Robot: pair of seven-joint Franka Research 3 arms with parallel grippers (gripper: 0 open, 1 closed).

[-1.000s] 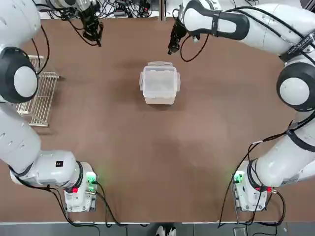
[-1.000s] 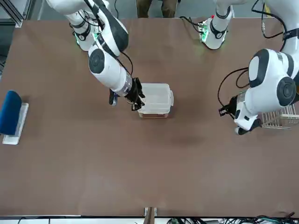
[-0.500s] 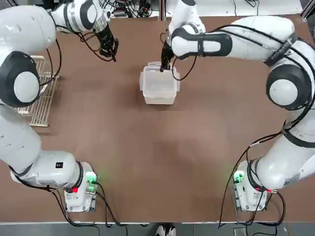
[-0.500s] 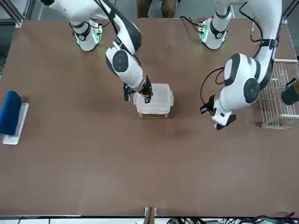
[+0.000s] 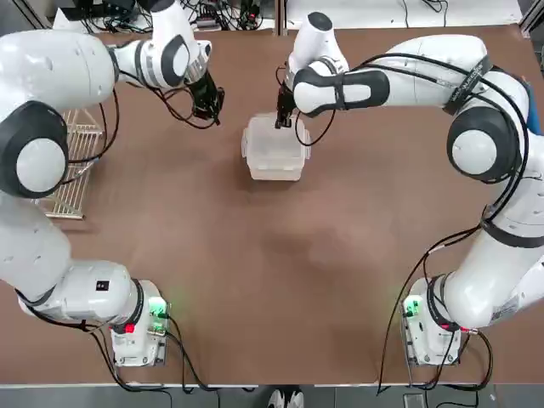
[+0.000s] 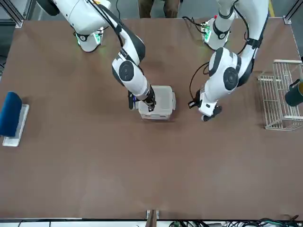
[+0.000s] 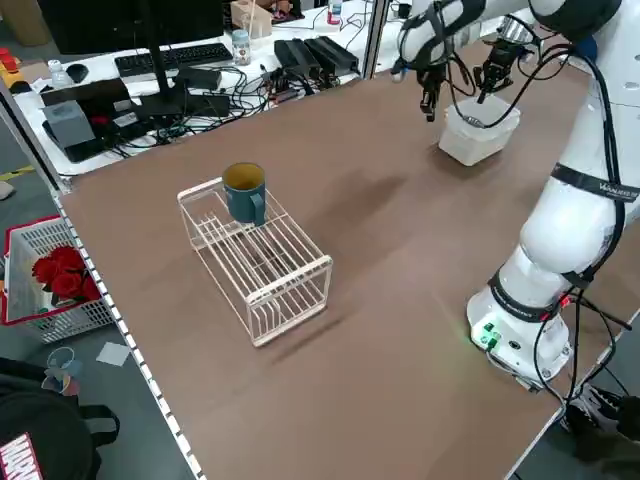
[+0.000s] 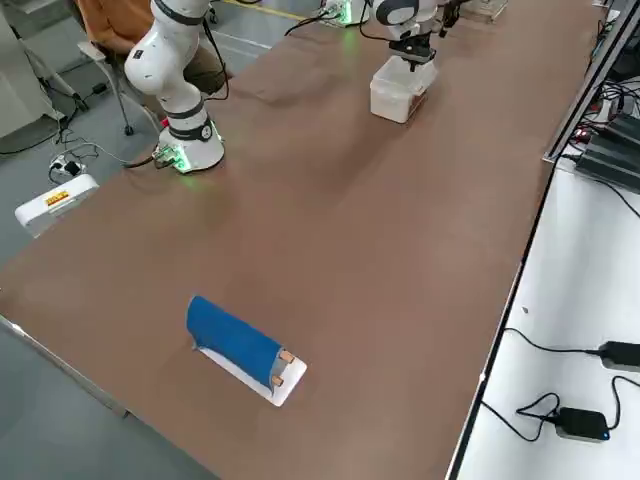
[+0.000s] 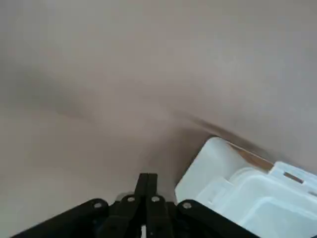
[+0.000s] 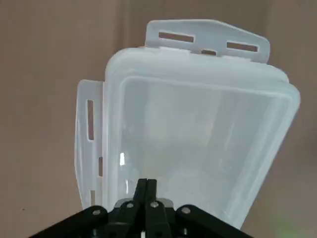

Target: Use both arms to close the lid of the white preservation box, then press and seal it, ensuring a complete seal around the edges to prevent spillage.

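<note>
Box point(image 5: 276, 153) lidded; right gripper point(image 10: 147, 182) above, jaws shut.

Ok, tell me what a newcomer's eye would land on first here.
Probably the two big white robot arms reaching over the brown table, the right gripper closed above the translucent lidded food container, the left gripper beside it. Next, the bright blue-topped tray on the table's far right side, by the robot's reckoning.

This looks like a robotics lab; two jointed robot arms point(image 5: 501, 153) stand mounted at a brown table point(image 5: 255, 280); beside it, a desk holds a monitor point(image 7: 135, 22), a keyboard point(image 7: 172, 60) and tangled cables point(image 7: 215, 105).
</note>
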